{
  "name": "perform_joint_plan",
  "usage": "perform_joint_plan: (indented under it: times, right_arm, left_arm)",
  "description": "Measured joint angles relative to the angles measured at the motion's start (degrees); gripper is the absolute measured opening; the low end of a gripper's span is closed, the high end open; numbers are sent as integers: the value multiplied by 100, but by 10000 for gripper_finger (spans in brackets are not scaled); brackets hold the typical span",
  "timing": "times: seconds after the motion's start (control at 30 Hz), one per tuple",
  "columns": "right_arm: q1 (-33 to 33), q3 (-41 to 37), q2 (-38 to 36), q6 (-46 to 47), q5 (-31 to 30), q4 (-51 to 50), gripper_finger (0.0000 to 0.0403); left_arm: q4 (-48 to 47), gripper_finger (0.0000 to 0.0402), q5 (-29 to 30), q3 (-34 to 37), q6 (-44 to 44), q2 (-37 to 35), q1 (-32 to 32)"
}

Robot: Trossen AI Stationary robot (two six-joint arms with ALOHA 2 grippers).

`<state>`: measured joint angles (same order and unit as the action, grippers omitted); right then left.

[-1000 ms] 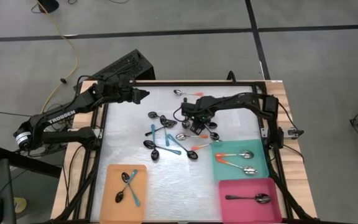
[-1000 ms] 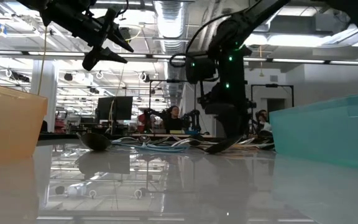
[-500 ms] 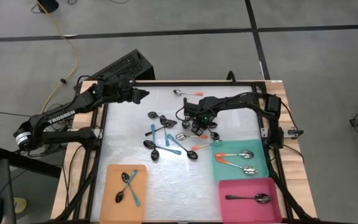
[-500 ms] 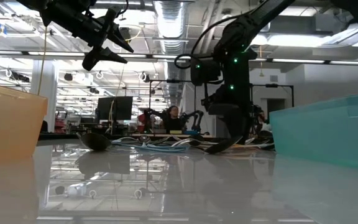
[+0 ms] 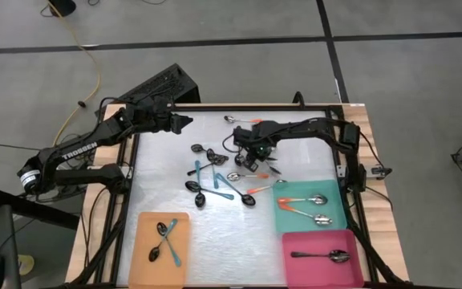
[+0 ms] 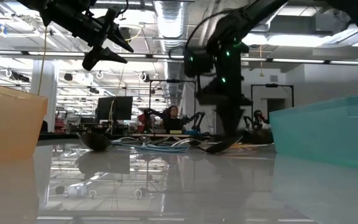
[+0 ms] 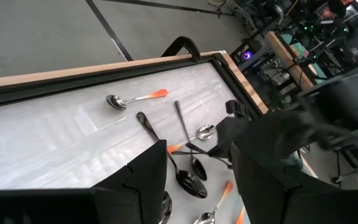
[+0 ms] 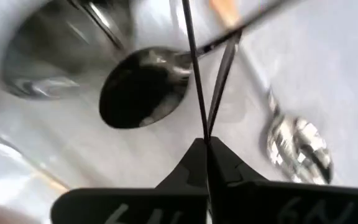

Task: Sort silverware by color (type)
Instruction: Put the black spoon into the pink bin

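White tabletop (image 5: 167, 160), sorting partly done: five spoons in trays, roughly a dozen loose at frame centre.

Orange tray (image 5: 161, 238), lower left: two teal-handled spoons (image 5: 167, 234), crossed. Teal tray (image 5: 310, 207), lower right: two orange-handled spoons (image 5: 301, 200). Pink tray (image 5: 322, 257), bottom right: one black spoon (image 5: 321, 256). Loose pile of spoons (image 5: 219, 172), mixed handles, centre; one orange-handled stray (image 5: 233, 120) at upper centre. Right gripper (image 5: 257, 151), over the pile's upper right, fingers pinched together on a thin dark handle (image 8: 194, 87), judged a black spoon. Left gripper (image 5: 181, 122), upper left, jaws partly open, empty, waiting. Most of the sorting remains.
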<state>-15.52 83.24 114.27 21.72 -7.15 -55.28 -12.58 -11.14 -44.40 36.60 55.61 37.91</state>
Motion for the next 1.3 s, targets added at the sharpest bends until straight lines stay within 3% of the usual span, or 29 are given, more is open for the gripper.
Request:
perform_joint_plan:
  times: [0.33,0.53,0.7,0.93,1.3]
  right_arm:
    - [8,142,-920,-11,-5,1072,2]
    - [169,147,-1042,78,19,1867,1]
    - [339,152,-1173,92,263,1834,1]
    - [595,153,-1739,117,396,1126,1]
    - [962,153,-2992,1753,-803,-1405,1]
  left_arm:
    - [2,163,84,0,4,0,-2]
    - [2,163,107,0,7,0,-2]
    - [0,163,104,0,7,0,-4]
    - [-1,163,105,0,-37,-2,-4]
    - [0,163,105,2,-81,-2,-4]
